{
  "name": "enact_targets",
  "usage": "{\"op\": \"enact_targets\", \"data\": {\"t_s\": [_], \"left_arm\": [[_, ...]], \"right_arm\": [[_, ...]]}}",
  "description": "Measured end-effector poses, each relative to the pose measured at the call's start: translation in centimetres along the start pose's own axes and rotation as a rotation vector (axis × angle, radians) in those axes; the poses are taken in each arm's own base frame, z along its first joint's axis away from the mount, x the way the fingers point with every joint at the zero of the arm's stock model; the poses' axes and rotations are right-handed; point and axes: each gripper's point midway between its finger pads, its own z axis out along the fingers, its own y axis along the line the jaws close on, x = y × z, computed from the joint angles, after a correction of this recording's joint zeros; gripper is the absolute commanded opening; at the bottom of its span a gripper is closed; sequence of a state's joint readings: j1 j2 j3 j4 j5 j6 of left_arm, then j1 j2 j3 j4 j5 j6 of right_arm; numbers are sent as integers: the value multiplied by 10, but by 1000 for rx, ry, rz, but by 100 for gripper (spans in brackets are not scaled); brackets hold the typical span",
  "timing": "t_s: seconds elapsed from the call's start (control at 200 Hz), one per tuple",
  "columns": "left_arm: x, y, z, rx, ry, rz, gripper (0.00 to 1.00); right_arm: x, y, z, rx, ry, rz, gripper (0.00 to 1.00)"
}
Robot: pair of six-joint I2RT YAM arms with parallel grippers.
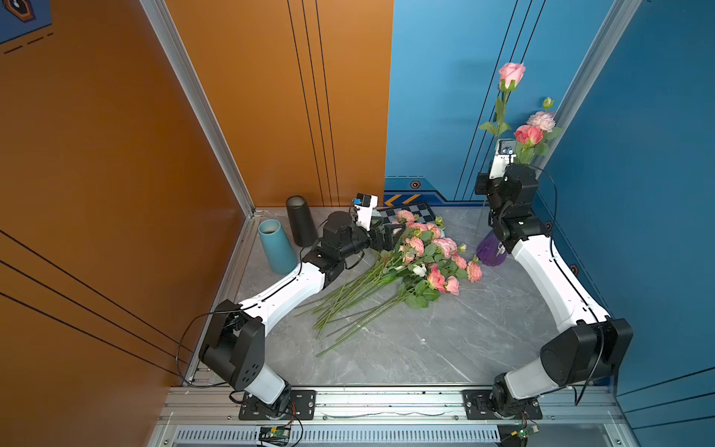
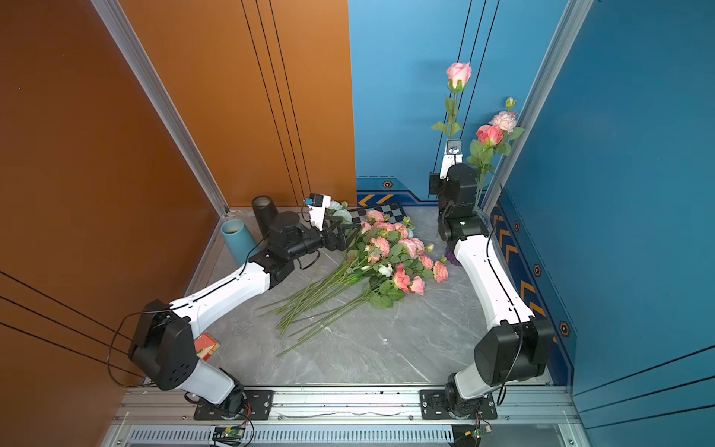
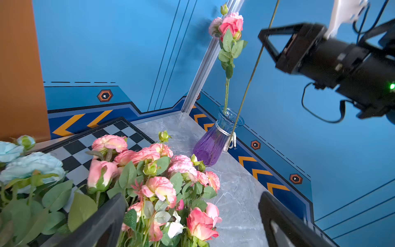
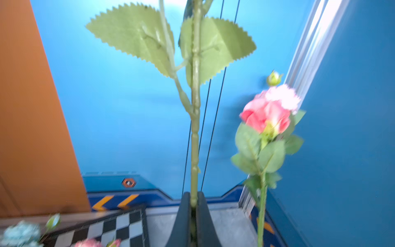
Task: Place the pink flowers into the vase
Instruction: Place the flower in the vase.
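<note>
Right end effector (image 4: 193,195), raised high over the desk's (image 1: 425,348) far right corner, pinches the green stem of one pink rose (image 1: 511,73). The stem runs nearly upright, bloom on top, its bare lower end hanging beside the purple glass vase (image 3: 211,145) below. The tip is not inside. One pink sprig (image 3: 230,23) stands in the vase. Left end effector (image 3: 192,197), spread wide, hovers at the other pink flowers (image 1: 425,251) heaped mid-desk, farther from the vase.
</note>
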State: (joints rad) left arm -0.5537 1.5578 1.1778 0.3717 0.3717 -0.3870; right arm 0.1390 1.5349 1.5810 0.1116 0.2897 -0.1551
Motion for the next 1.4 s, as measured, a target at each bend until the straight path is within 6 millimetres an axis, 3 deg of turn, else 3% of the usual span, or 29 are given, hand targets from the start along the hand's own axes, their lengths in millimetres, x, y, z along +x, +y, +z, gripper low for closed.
{"op": "enact_targets", "data": {"t_s": [0.135,0.265,0.41,0.621,0.936,1.402], "left_arm": [[17,-11,11,27,34,48,99],[37,-18,21,49,75,93,98],[51,-26,30,71,103,132,99],[54,-27,36,73,107,171,99],[50,-25,36,63,96,206,99],[52,-29,37,65,96,234,99]], "right_arm": [[-41,-19,3,77,-125,-47,0],[-45,-24,13,122,-158,-104,0],[-23,-27,30,150,-127,-160,0],[10,-44,41,191,-74,-195,0],[46,-52,44,222,-36,-205,0],[141,-65,35,273,115,-217,0]]}}
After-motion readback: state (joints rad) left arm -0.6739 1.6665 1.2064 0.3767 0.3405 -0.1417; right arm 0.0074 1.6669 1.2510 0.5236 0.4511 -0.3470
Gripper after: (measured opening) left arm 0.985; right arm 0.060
